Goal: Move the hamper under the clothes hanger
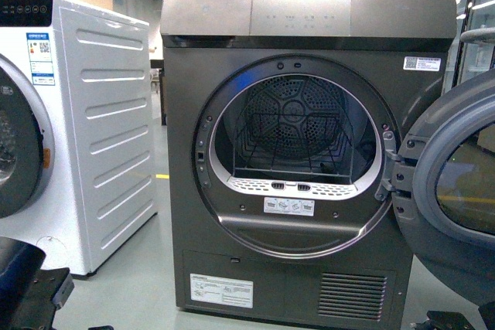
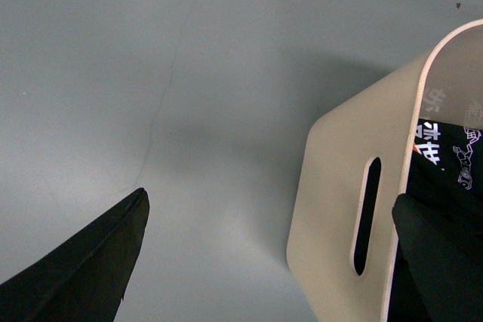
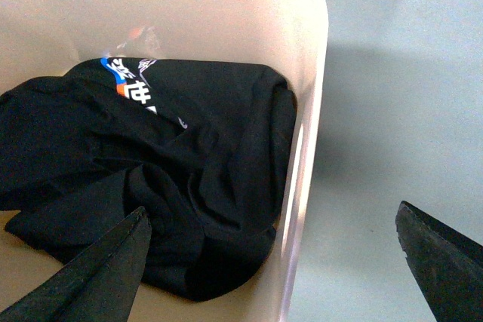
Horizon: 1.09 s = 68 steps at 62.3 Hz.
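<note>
The beige hamper shows in both wrist views, standing on the grey floor. In the left wrist view my left gripper is open and straddles the hamper wall with the slot handle: one finger is inside and the other far out over the floor. My right gripper is open astride the hamper's opposite rim, one finger over the black T-shirt lying inside. The clothes hanger is out of view.
Straight ahead stands a dark grey dryer with its round door swung open to the right. A white washing machine stands to its left. Grey floor lies around the hamper.
</note>
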{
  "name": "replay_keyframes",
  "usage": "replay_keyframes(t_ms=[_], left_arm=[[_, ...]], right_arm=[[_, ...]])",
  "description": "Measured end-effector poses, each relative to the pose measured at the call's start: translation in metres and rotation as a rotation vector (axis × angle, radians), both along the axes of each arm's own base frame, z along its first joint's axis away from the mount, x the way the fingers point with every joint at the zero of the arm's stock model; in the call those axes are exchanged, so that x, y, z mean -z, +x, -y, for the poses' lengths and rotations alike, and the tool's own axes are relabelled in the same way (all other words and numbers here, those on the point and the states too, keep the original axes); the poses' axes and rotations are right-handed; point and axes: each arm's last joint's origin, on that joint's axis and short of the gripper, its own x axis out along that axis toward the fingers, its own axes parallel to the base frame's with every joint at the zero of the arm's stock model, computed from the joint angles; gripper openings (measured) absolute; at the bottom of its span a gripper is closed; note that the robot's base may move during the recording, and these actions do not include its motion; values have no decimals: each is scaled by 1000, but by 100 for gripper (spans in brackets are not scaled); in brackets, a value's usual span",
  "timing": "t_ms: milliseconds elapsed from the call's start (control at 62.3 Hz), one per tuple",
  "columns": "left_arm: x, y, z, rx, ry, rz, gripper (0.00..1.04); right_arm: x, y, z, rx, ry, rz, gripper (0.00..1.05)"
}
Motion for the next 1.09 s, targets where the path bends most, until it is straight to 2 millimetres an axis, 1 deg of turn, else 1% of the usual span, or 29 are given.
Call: replay_keyframes(t_ms=[225,385,691,980,1092], left_arm=[[17,11,18,49,0,-35,98],[25,17,31,86,-8,-51,98],[42,20,41,131,-26,-83,98],[41,31,49,180,-32,-78,98],[44,31,53,202,-42,-83,98]], right_arm=[[27,2,-1,11,-15,-51,97],[39,4,-2,11,-15,-76,97],[48,12,-2,18,-21,-79,97],[53,16,-1,29,-34,-86,97],[53,16,-1,34,-34,-86,97]])
